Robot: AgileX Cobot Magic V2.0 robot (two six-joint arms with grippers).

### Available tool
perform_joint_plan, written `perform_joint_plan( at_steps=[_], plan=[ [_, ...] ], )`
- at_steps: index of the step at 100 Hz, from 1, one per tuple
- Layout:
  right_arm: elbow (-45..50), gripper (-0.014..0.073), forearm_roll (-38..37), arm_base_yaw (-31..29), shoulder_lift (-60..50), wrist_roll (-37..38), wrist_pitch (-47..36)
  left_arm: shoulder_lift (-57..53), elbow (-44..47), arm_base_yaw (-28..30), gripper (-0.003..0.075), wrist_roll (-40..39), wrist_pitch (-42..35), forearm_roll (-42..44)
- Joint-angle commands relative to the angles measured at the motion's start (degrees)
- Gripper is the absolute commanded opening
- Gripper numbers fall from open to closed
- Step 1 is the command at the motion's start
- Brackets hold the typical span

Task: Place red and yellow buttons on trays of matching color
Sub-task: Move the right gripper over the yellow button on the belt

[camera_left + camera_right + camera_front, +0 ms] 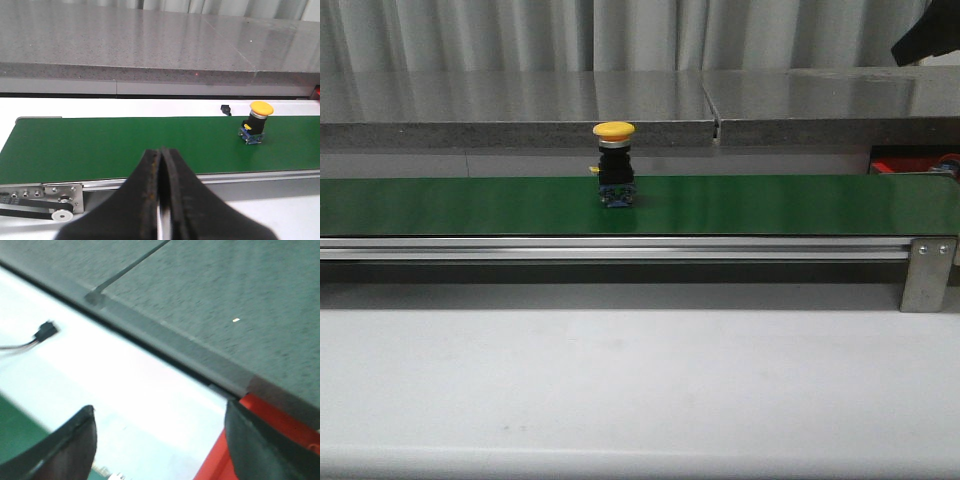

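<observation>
Belt (470,205) first, on your left: the long green strip runs straight across the front view, its near edge lined by a silver rail (620,248) and its far edge parallel to a grey stone ledge (520,120). The white table (620,380) in front of the rail lies open across the whole width.

Your left gripper (161,165) shows only in its own wrist view. Its two dark fingers (145,185) are pressed together with no gap at the tips, and they hold nothing. They sit over the near rail, with open green belt beyond them. At that end you can see the belt's rounded corner and a metal bracket with a pulley (61,215).

Near the middle of the belt the yellow button (614,165) stands upright on its black and blue base, closer to the far edge than the near one. Belt lies clear on both sides of it. A small black connector (226,109) lies on the white strip behind the belt, near the button but not touching it.

Further right, the belt ends at a grey end plate (928,275). Behind that end, under the ledge, a part of the red tray (910,160) shows.

Your right gripper (160,440) is spread wide and holds nothing; the red tray's straight edge runs by one finger (265,450), just under the ledge.
</observation>
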Motion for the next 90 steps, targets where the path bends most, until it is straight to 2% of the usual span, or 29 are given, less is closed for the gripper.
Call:
perform_joint_plan(
  at_steps=[1, 7, 20, 55, 70, 90],
  plan=[
    [-1.8, 0.0533, -5.1, 0.7, -4.3, 3.2, 6.4, 0.2, -1.6, -0.4, -0.002, -0.1, -3.9, -1.2],
    [-1.8, 0.0533, -7.6, 1.7, -4.5, 4.4, 7.9, 0.2, -1.6, -0.4, -0.002, -0.1, -3.9, -1.2],
    [-1.7, 0.0533, -8.2, 4.6, -4.5, 4.8, 10.3, 0.2, -1.6, -0.4, -0.002, -0.1, -3.9, -1.2],
    [-1.7, 0.0533, -14.4, 18.8, -4.0, 2.3, 13.3, 0.2, -1.6, -0.4, -0.002, -0.1, -3.9, -1.2],
    [-1.6, 0.0533, -14.5, 23.5, -4.0, 1.1, 12.4, 0.2, -1.6, -0.4, -0.002, -0.1, -3.9, -1.2],
    [-1.6, 0.0533, -14.2, 26.4, -4.0, 0.8, 9.6, 0.2, -1.6, -0.4, -0.002, -0.1, -3.9, -1.2]
  ],
)
